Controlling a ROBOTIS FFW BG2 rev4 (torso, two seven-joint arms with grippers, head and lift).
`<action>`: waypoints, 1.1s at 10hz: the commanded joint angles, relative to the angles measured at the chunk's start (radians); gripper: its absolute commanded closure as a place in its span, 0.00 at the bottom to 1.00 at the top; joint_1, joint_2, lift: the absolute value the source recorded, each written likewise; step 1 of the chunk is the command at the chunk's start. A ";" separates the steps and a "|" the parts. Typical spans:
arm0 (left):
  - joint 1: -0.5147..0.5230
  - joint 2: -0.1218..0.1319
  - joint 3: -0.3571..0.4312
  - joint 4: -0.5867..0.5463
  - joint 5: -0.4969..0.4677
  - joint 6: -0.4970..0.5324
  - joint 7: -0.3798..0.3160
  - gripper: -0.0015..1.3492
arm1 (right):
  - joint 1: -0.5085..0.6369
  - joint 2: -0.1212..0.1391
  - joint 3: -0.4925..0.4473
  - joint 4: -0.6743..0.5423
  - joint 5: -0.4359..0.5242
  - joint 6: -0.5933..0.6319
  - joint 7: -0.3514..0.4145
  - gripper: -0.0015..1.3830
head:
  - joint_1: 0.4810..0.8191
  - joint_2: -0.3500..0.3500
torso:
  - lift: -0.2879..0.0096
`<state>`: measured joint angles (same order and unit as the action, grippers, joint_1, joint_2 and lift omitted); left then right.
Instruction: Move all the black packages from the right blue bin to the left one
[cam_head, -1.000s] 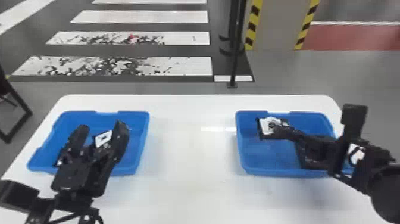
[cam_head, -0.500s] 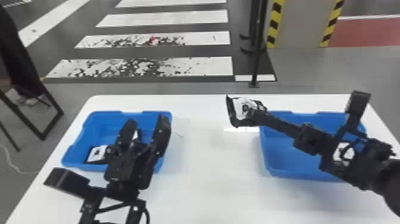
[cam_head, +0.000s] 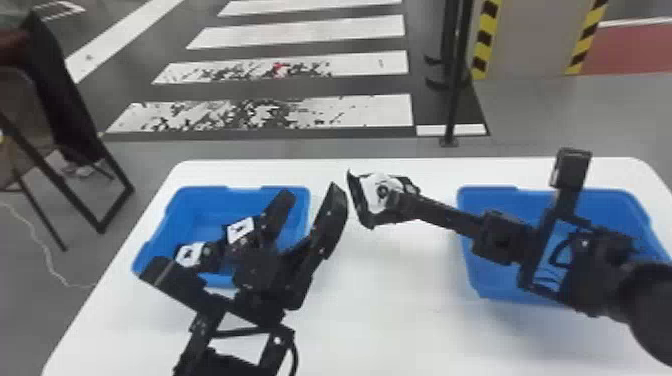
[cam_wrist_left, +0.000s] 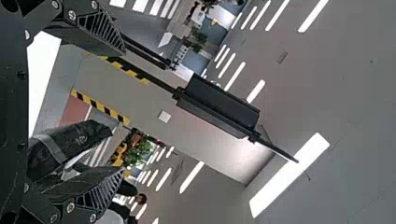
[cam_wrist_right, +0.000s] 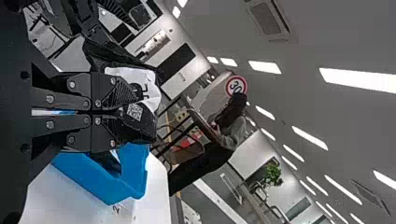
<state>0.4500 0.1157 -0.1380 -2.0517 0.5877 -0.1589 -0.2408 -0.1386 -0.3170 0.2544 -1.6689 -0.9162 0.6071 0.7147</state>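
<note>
"What's changed at your right jaws (cam_wrist_right: 123, 115)?"

"They've swung off the right bin, pinched on a black package (cam_head: 376, 194). It now hangs above the middle of the table, so you're part-way through that transfer, I'd judge."

"And my left jaws (cam_head: 311, 196)?"

"Spread wide and empty, just to the package's 9 o'clock. Mind them: they could snag it on the way."

"How does it look?"

"Creased, shiny film, puffed like a small pillow, with a white label and square code. Your ribbed black pads pinch it."

"Further out?"

"Left bin (cam_head: 195, 212) at 8 o'clock from the package, smooth blue, slope-walled, with labelled packages (cam_head: 189, 254) inside. Right bin (cam_head: 500, 200), same make, at 4 o'clock. Both on the plain white tabletop (cam_head: 390, 305)."
</note>
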 joint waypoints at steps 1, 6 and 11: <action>-0.008 0.009 -0.024 -0.004 0.001 0.026 0.000 0.13 | -0.019 -0.001 0.035 0.011 -0.013 -0.006 0.000 0.81 | 0.63 0.73 | 0.50; -0.023 0.019 -0.041 -0.006 -0.057 0.093 -0.009 0.42 | -0.053 -0.002 0.111 0.036 -0.047 -0.021 -0.008 0.81 | 0.63 0.72 | 0.50; -0.013 0.015 0.008 -0.087 -0.207 0.210 -0.005 0.90 | -0.075 -0.002 0.130 0.065 -0.063 -0.065 -0.018 0.81 | 0.63 0.74 | 0.50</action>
<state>0.4351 0.1302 -0.1319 -2.1356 0.3835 0.0475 -0.2452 -0.2081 -0.3194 0.3795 -1.6119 -0.9752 0.5555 0.6975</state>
